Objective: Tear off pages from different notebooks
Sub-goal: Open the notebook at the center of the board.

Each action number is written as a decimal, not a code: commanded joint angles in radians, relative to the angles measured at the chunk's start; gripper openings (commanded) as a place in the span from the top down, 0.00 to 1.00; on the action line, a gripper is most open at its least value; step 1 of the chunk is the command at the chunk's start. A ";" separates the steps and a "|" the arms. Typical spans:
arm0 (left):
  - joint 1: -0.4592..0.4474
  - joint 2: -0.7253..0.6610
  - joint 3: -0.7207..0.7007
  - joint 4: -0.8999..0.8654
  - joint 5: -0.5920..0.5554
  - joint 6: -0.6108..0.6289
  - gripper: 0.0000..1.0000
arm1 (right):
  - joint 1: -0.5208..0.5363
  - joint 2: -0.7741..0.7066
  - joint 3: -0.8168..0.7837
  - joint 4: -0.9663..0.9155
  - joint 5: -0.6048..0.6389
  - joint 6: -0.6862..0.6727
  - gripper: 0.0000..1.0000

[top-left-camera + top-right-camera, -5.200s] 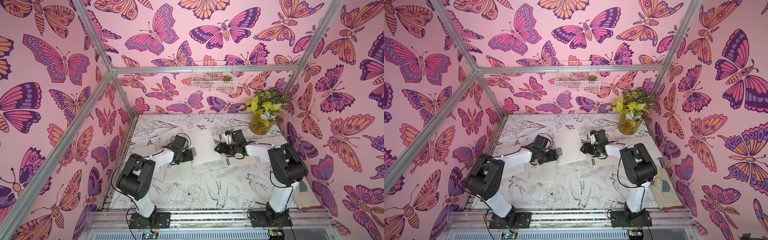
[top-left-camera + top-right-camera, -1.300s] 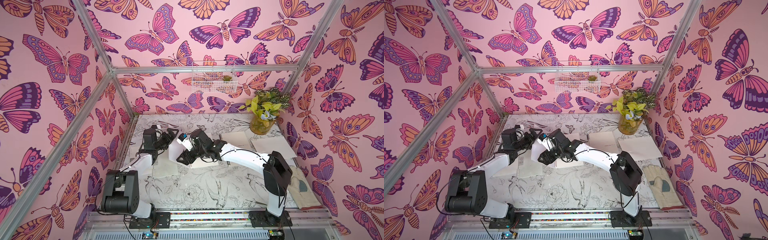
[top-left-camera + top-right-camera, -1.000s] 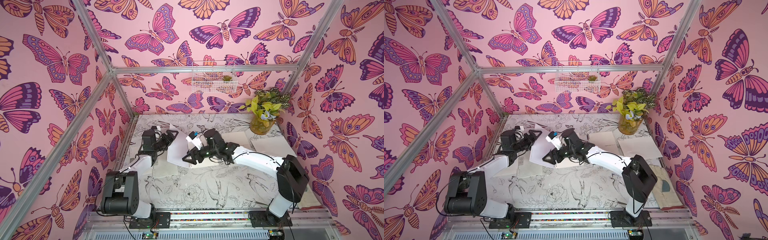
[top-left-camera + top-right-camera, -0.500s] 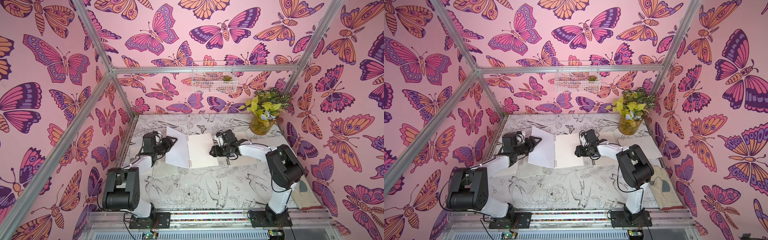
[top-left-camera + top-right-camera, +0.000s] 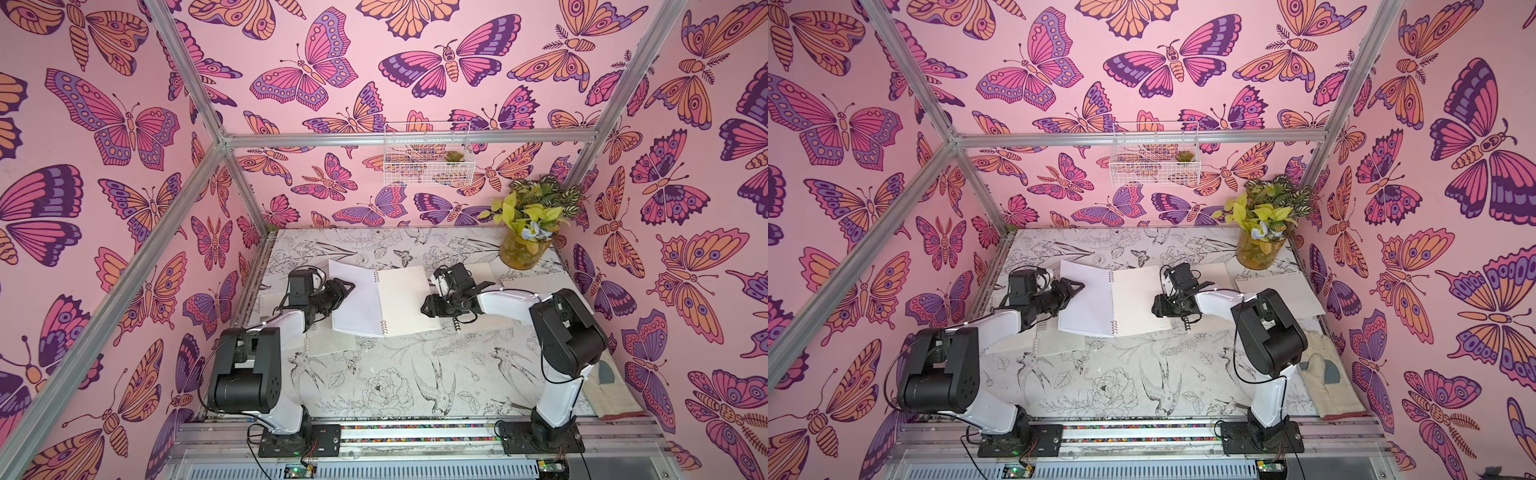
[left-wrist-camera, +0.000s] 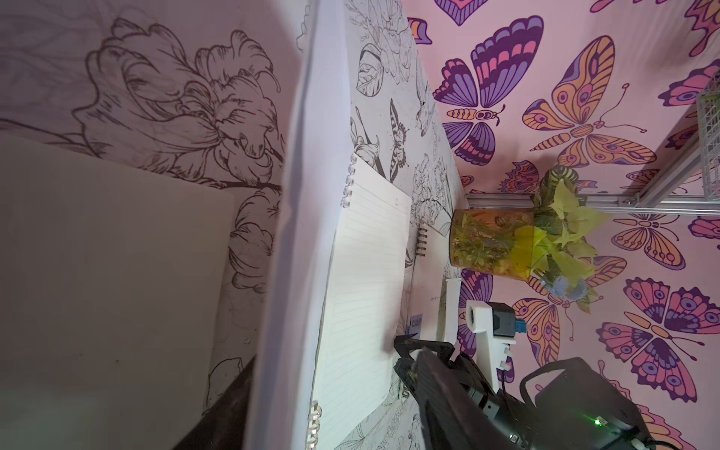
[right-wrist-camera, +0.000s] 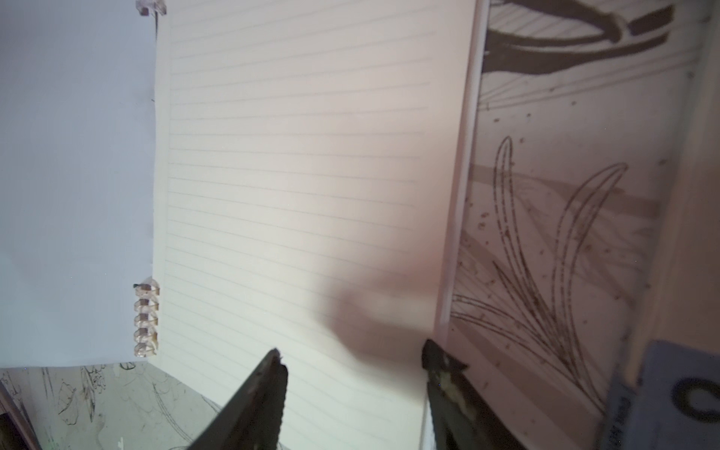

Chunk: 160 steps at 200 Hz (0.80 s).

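Notebook: cream-white spiral-bound notebook open at counter centre.
Left claw: at white left leaf outer edge; grip not discernible.
Right claw: spread, straddling lined right page edge.

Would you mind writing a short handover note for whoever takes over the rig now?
Left pincer: at the raised leaf of the open notebook; grip unclear.
Right pincer: open, over the lined page at its outer edge.
A spiral notebook lies near the vase; a closed notebook by the left arm; the black-coil notebook under the right arm.
Done: some pages apparently off. Left: tear the lined page, then the others.
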 commanded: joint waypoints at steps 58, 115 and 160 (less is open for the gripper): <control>0.004 0.021 0.016 -0.029 0.009 0.025 0.40 | 0.005 0.018 -0.008 0.009 -0.018 0.013 0.40; 0.004 0.033 0.020 -0.030 0.017 0.022 0.41 | 0.040 0.027 0.019 0.046 -0.090 0.027 0.41; 0.004 0.039 0.020 -0.030 0.020 0.025 0.41 | 0.042 0.024 0.035 0.022 -0.077 0.020 0.41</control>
